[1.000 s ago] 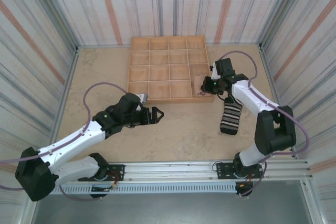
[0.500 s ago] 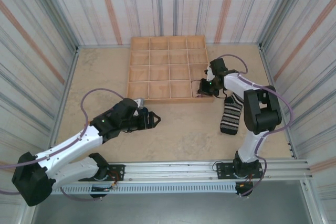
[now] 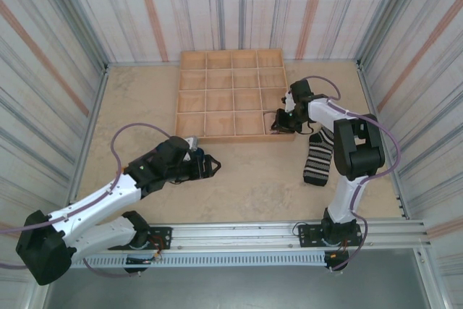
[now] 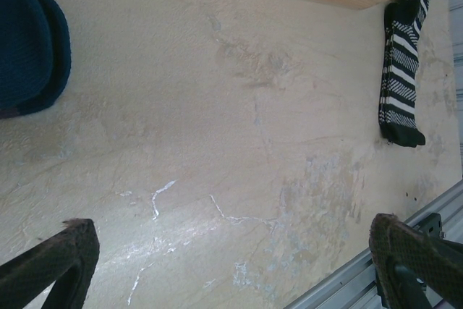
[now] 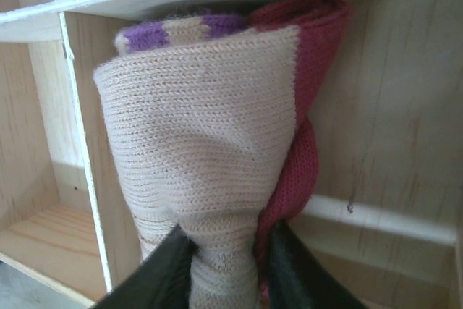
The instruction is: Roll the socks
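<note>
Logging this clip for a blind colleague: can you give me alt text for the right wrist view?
A rolled peach sock with dark-red and purple bands is pinched between the dark fingers of the right gripper, inside a compartment of the wooden tray.

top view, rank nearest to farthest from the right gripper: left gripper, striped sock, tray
1. tray: the right gripper is in its near right corner.
2. striped sock: just right of it, nearer the bases.
3. left gripper: far left.
</note>
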Robot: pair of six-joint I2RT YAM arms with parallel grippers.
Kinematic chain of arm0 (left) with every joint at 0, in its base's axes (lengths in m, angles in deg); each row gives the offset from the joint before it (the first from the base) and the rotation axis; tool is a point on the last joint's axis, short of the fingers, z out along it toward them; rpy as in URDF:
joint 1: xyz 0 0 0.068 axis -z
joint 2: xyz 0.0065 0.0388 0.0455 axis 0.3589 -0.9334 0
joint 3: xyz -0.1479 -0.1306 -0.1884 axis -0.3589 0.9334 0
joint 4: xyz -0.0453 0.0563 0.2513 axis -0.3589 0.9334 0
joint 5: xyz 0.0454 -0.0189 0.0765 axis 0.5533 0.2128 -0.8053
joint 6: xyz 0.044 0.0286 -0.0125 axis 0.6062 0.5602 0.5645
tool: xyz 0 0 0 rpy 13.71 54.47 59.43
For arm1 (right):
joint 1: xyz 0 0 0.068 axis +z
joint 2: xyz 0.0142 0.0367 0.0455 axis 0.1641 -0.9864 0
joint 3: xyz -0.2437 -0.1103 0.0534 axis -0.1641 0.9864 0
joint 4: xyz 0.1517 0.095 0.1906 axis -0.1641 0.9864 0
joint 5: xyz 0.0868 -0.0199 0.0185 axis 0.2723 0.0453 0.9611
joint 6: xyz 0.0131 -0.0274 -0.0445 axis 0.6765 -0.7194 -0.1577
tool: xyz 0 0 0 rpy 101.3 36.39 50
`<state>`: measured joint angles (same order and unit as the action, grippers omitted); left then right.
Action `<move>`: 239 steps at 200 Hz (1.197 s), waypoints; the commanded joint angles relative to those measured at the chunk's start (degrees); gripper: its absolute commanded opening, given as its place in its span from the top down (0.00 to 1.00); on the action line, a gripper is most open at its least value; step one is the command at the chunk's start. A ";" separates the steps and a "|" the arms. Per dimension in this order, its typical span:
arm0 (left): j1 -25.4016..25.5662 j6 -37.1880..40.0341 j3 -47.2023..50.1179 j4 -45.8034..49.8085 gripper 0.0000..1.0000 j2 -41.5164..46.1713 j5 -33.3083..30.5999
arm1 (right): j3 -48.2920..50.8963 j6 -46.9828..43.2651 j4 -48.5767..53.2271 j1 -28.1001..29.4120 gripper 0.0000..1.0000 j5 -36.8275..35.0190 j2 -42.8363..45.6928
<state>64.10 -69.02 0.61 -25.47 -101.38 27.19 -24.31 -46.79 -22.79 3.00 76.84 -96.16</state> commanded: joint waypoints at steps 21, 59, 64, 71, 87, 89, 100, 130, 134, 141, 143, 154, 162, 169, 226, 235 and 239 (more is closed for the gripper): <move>-0.10 -0.96 -0.33 -1.66 0.01 -0.93 1.22 | -1.76 -2.23 2.92 0.22 0.45 -2.47 3.24; 1.38 -0.93 -1.47 -2.21 0.01 -2.51 0.96 | -2.66 -3.09 5.33 0.21 0.24 -4.89 7.56; 1.51 -0.90 -1.60 -2.34 0.01 -2.84 0.96 | -2.49 -3.20 5.57 0.21 0.22 -5.39 8.37; 1.71 -0.90 -1.70 -2.39 0.01 -3.20 0.94 | -2.30 -3.20 6.00 0.21 0.14 -6.61 9.50; 2.02 -0.98 -2.02 -2.54 0.01 -3.76 0.77 | -1.23 -2.24 7.16 0.20 0.12 -9.78 12.61; 2.06 -0.98 -1.99 -2.56 0.02 -3.87 0.83 | -0.90 -2.02 7.31 0.21 0.12 -10.17 13.08; 2.24 -1.04 -2.14 -2.65 0.01 -3.96 0.74 | 0.95 -0.67 7.77 0.19 0.12 -12.62 16.33; 2.71 -1.43 -2.03 -3.34 0.02 -4.19 0.72 | 7.71 4.29 10.46 -0.27 0.07 -18.90 25.96; 2.78 -1.46 -2.14 -3.44 0.01 -4.32 0.73 | 8.67 5.10 11.03 -0.43 0.07 -19.35 27.08; 2.89 -1.57 -2.23 -3.51 0.01 -4.47 0.89 | 10.58 6.47 11.70 -0.82 0.07 -19.65 28.96; 2.85 -1.55 -2.28 -3.55 0.01 -4.46 0.94 | 11.10 6.84 11.81 -0.95 0.07 -19.64 29.47; 3.15 -1.68 -2.44 -3.73 0.01 -4.84 0.96 | 13.86 8.98 12.42 -1.66 0.07 -19.21 32.43; 3.31 -1.73 -2.63 -4.01 0.01 -5.11 1.05 | 16.08 10.44 12.72 -2.23 0.07 -19.11 34.01; 3.50 -1.84 -2.81 -4.16 0.01 -5.34 1.26 | 17.87 11.83 13.19 -2.63 0.07 -19.39 35.37; 4.65 -2.12 -3.86 -3.92 0.02 -6.74 1.57 | 32.45 17.04 8.06 -3.04 0.07 -16.82 40.29; 4.66 -2.23 -3.90 -3.80 0.02 -6.80 1.44 | 34.24 17.27 6.57 -3.09 0.07 -16.15 40.57; 4.67 -2.31 -3.80 -3.68 0.02 -6.75 1.40 | 34.90 17.45 6.02 -3.05 0.07 -15.80 40.71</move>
<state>68.36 -70.57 -1.64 -28.90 -107.78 28.41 7.05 -33.04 -13.24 0.16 58.85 -57.25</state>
